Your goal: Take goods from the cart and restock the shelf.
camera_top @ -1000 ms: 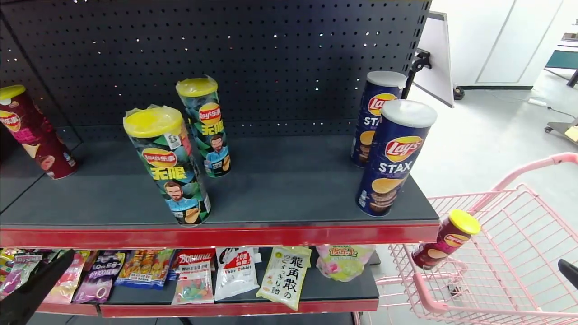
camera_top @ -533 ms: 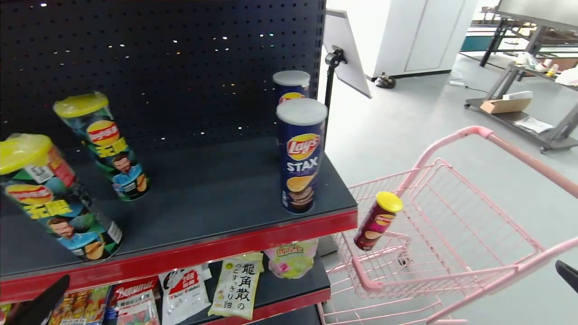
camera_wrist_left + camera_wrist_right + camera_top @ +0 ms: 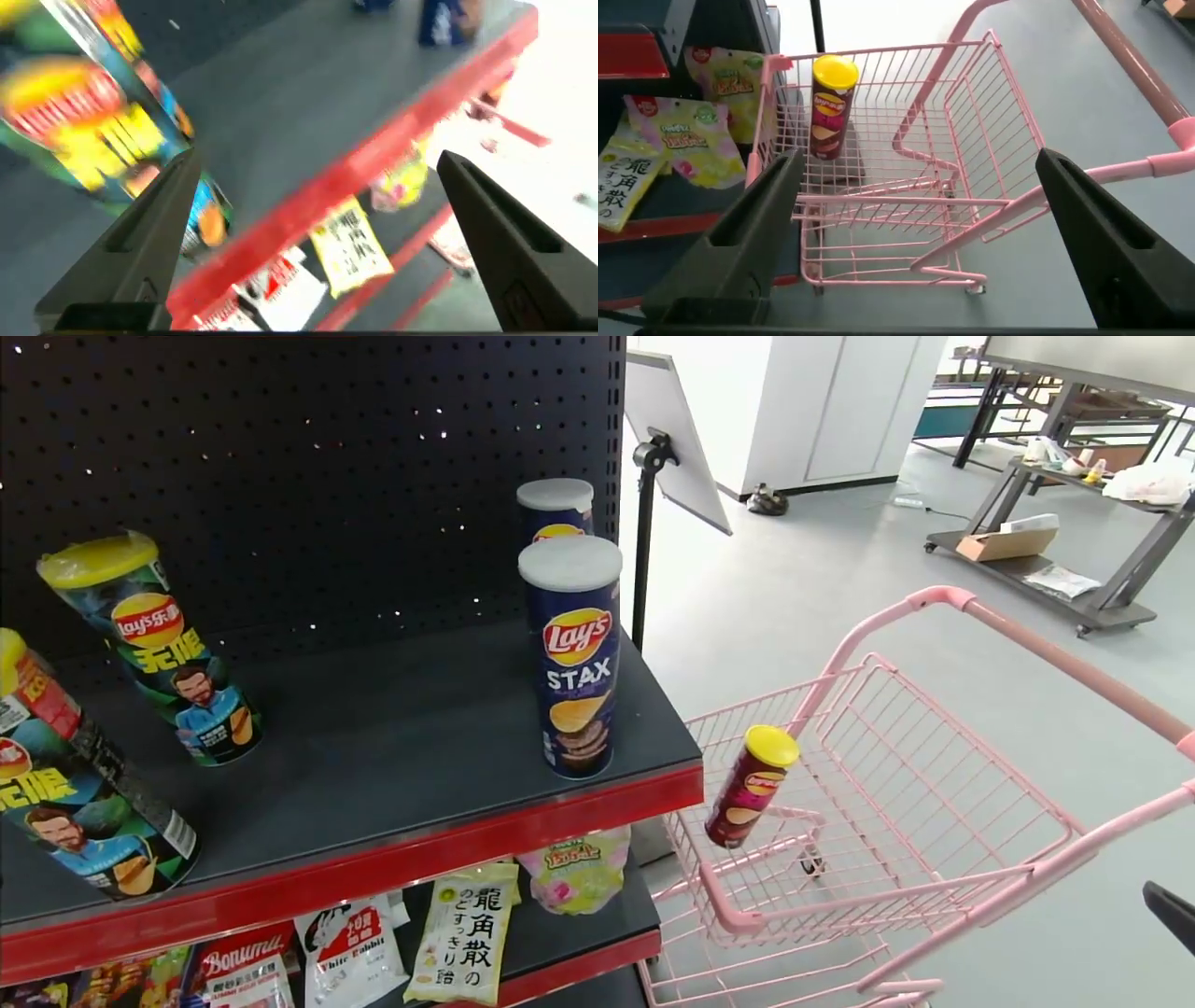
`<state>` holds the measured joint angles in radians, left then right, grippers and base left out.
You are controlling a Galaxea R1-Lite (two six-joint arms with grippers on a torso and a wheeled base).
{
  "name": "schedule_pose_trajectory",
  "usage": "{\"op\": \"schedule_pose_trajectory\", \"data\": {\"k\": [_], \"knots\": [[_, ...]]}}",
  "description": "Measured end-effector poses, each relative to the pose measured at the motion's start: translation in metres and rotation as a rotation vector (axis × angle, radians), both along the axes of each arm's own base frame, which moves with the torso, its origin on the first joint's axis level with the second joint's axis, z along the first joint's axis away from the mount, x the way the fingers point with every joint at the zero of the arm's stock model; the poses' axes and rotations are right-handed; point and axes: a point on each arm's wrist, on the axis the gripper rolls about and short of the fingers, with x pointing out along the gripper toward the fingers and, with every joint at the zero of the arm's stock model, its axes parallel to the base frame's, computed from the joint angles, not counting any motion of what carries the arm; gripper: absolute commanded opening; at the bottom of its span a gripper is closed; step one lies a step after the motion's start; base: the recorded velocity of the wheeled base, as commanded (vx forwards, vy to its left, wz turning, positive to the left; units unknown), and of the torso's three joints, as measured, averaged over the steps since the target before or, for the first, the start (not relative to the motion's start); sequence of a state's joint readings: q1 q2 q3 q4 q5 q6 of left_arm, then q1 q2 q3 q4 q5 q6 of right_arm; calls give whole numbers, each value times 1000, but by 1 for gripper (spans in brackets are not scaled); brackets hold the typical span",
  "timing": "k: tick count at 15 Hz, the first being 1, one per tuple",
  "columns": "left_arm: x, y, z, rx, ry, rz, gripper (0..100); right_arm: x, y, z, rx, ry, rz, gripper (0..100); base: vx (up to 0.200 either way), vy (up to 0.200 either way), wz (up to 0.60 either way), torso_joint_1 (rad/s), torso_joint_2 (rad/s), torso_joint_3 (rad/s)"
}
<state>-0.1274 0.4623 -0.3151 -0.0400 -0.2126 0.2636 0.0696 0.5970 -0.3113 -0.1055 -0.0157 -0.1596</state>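
While both pincers are hanging with fingers spread apart, the left gripper (image 3: 318,243) is hovering before the dark shelf board with a red front edge (image 3: 308,84). The right gripper (image 3: 924,252) is hovering over the pink wire cart (image 3: 971,121). A maroon cylindrical can with a yellow lid (image 3: 831,107) is leaning in the cart's corner beside the shelf. Beyond it, two blue white-lidded cans (image 3: 577,663) are standing on the board.

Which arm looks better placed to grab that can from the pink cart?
Right. The right fingers, open, face the cart and its can; the left fingers face the shelf instead.
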Motion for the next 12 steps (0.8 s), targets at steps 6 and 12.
{"op": "schedule_pose_trajectory", "data": {"k": [6,12], "knots": [[-19,2,-8,-10,-37,-26,100,0,0,0,-15,-1,0,100,0,0,0,-141,384,237],[-22,2,-6,-12,-59,-24,100,-1,0,0,-17,-6,-2,100,0,0,0,-179,536,359]]}}
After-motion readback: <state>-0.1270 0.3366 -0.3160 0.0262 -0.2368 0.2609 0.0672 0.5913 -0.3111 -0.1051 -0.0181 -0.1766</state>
